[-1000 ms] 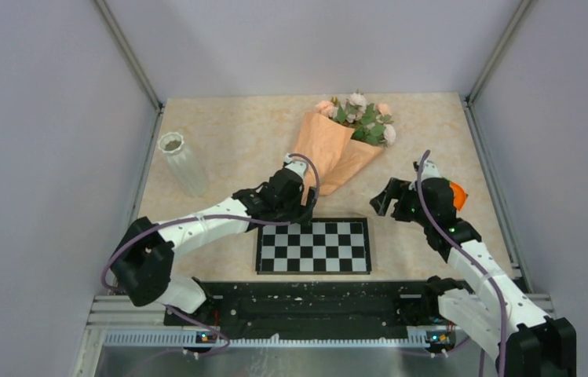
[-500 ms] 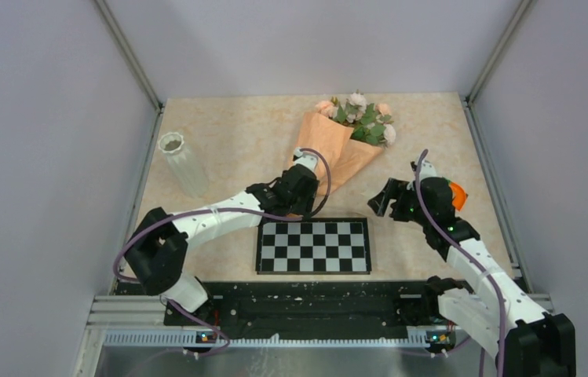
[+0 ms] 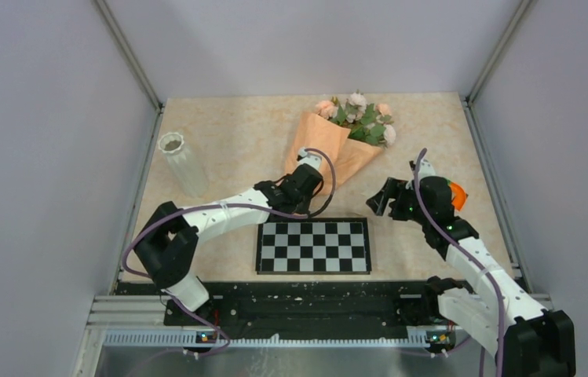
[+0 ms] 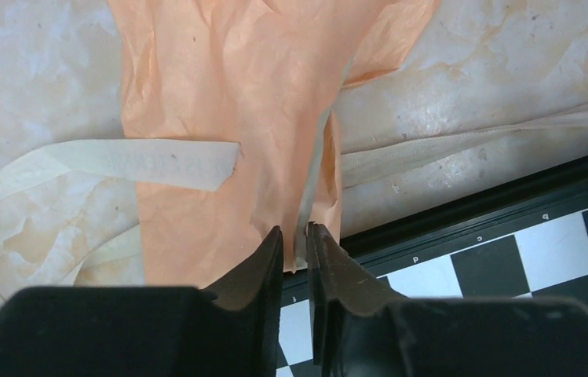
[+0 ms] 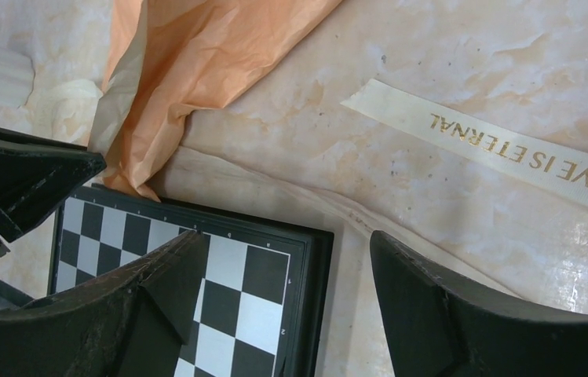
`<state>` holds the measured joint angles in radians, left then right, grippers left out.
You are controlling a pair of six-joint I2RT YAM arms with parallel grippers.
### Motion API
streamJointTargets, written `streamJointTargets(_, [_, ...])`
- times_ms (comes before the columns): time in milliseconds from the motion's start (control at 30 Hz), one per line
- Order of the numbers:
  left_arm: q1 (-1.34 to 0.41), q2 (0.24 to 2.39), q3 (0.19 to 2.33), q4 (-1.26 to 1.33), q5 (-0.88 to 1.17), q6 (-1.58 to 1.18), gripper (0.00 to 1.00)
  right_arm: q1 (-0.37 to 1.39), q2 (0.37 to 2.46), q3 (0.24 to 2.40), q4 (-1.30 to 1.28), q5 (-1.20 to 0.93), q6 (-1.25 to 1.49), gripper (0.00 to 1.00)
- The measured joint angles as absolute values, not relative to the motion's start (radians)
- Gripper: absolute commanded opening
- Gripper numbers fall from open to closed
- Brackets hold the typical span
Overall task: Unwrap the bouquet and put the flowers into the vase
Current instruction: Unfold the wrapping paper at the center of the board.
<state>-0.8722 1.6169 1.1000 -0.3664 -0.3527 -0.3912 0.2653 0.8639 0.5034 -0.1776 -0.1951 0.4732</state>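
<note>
On the marbled, grey-walled bench (image 3: 235, 133) the bouquet (image 3: 330, 141) is pinched by the left claw (image 4: 294, 239); the right claw (image 5: 286, 239) is held spread

One bouquet (image 3: 337, 145), one vase (image 3: 182, 163), one checkerboard (image 3: 314, 245), one table (image 3: 235, 129), and two tools: left tool (image 4: 294, 236), right tool (image 5: 286, 239).

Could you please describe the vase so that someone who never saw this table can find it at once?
Look at the beige marbled table and follow its left edge. There stands the vase, apart from the bouquet at the far middle. It alone is tall, slim and white, with vertical ribs and an open mouth.
</note>
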Motion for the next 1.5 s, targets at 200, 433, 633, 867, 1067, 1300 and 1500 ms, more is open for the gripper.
streamJointTargets(200, [-0.872, 1.621, 1.105, -0.378, -0.398, -0.400, 0.04, 0.265, 0.865, 0.503, -0.165, -0.212, 0.481, 0.78])
streamJointTargets(433, [-0.872, 1.599, 1.105, -0.386, -0.448, -0.413, 0.02, 0.265, 0.892, 0.503, -0.131, -0.240, 0.519, 0.78])
streamJointTargets(633, [-0.850, 1.536, 1.100, -0.385, -0.444, -0.445, 0.01, 0.301, 0.933, 0.494, -0.074, -0.239, 0.569, 0.77])
streamJointTargets(867, [-0.788, 1.481, 1.051, -0.342, -0.374, -0.505, 0.00, 0.436, 1.053, 0.492, 0.030, -0.187, 0.632, 0.72])
streamJointTargets(1067, [-0.747, 1.456, 1.007, -0.313, -0.347, -0.537, 0.01, 0.554, 1.254, 0.567, 0.089, -0.131, 0.665, 0.68])
streamJointTargets(1300, [-0.673, 1.407, 0.940, -0.297, -0.339, -0.556, 0.05, 0.674, 1.468, 0.724, 0.138, -0.073, 0.676, 0.66])
streamJointTargets(1500, [-0.615, 1.351, 0.902, -0.297, -0.349, -0.551, 0.07, 0.736, 1.605, 0.809, 0.146, -0.046, 0.686, 0.61])
